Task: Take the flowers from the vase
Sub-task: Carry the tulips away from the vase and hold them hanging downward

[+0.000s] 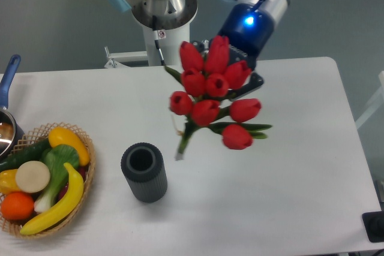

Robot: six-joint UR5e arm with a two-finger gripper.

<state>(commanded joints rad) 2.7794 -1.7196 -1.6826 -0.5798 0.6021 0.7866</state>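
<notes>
Camera: gripper [231, 82] jaws pinching flowers [211, 95], held in air, stems clear of vase [144, 171] on table [288, 166].

From my remote view: the flowers [211, 101] hang clear above the surface [288, 172], stem tips up and right of the open-mouthed vase [144, 171]. I see bare surface right of the vase; the wicker basket [84, 148] and pot [7, 121] crowd the left edge, the arm's base [163, 19] blocks the rear
</notes>
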